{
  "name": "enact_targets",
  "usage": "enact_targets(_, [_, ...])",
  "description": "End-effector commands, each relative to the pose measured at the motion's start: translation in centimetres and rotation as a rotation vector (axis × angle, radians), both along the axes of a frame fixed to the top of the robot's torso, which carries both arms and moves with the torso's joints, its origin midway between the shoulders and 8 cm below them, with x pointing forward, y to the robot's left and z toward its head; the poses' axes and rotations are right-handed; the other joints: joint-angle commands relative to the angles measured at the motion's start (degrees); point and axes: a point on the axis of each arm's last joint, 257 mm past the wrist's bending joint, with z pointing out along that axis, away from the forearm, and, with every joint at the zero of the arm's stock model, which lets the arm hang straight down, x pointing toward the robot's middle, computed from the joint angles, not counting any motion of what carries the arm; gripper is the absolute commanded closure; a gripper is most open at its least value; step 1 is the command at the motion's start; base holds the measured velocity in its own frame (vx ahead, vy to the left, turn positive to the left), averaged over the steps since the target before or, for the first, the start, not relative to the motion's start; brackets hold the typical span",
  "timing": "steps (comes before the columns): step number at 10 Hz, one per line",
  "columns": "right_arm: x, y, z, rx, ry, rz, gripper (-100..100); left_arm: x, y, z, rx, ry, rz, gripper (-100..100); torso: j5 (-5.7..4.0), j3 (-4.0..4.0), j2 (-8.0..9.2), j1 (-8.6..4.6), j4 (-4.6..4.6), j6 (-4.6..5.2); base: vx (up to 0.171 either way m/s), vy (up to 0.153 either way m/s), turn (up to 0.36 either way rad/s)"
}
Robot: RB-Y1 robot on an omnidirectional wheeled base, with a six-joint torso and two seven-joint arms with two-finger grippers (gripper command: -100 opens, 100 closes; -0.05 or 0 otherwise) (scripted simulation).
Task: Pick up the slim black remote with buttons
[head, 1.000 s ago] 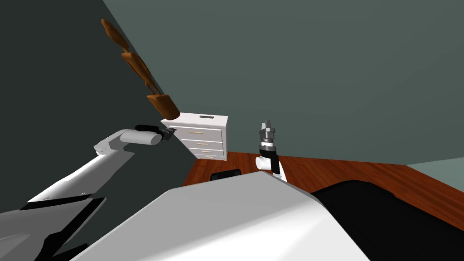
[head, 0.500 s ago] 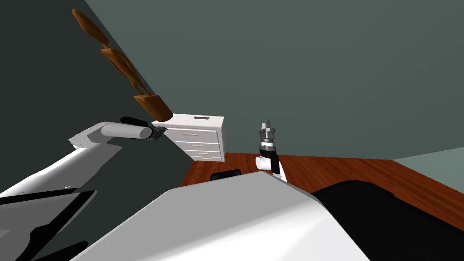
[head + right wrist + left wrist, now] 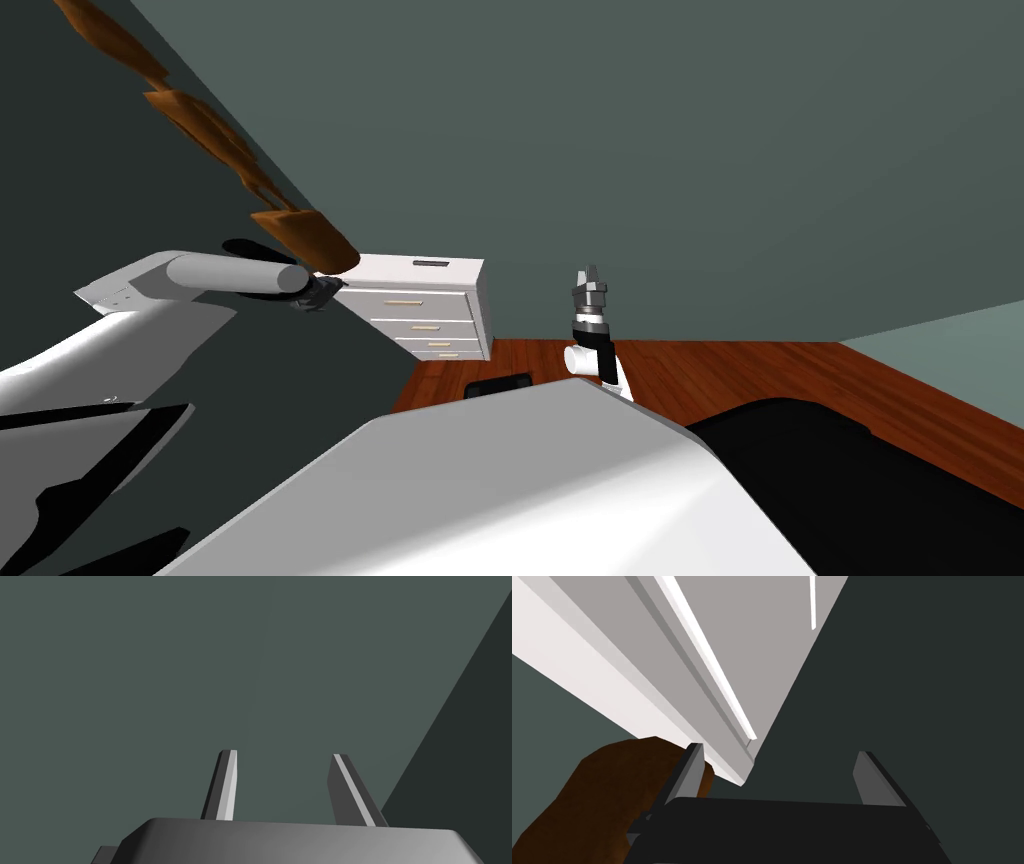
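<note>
Since the earlier frames the head camera has swung, so the white dresser (image 3: pixel 430 310) and the brown carved piece (image 3: pixel 300 232) lie further towards the left of the head view. The left arm has swung outward from the chest, and the left gripper (image 3: pixel 330 289) stays at the dresser's upper front corner.

Dark grey-green walls (image 3: pixel 700 150) meet behind the dresser, above a floor (image 3: pixel 800 370) of reddish-brown planks. The dresser stands in that corner, its drawers fitted with pale bar handles. The brown carved piece runs slantwise along the darker wall as a chain of lobes, the lowest just above the dresser's corner.

In the left wrist view the left gripper (image 3: pixel 777 776) is spread wide and empty. The dresser (image 3: pixel 637 651) has its edge just ahead of the fingers, and the brown carved piece (image 3: pixel 587 801) lies behind one finger.

The right gripper (image 3: pixel 590 280) stands upright, well apart from the dresser. Its fingers (image 3: pixel 227 786) are parted more narrowly and hold nothing.

The remote (image 3: pixel 431 263), a slim dark bar, lies flat on the dresser's top, beyond the left gripper and apart from it
</note>
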Motion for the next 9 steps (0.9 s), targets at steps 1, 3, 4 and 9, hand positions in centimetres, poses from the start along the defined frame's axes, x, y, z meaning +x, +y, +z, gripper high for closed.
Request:
enact_targets(1, [0.0,0.0,0.0,0.0,0.0,0.0,0,-0.7,1.5,1.8,-0.004,0.022,0.032,-100,0.0,0.0,0.0,0.0,0.0,0.0,0.08,-0.102,-0.134])
enact_targets(3, [0.0,0.0,0.0,0.0,0.0,0.0,0,-2.0,2.1,0.9,-0.021,0.064,0.067,-100,0.0,-0.08,-0.13,-0.02,-0.03,-0.01,0.061,-0.06,-0.031])
enact_targets(4, [0.0,0.0,0.0,0.0,0.0,0.0,0,-2.7,3.3,2.5,-0.035,0.077,0.097,-100,0.04,-0.01,-0.01,0.14,-0.01,-0.03,0.057,-0.08,-0.143])
enact_targets(9, [0.0,0.0,0.0,0.0,0.0,0.0,0,-5.7,4.8,4.1,-0.101,0.157,0.168,-100,0.03,-0.03,-0.04,0.11,-0.02,-0.02,0.073,-0.078,-0.083])
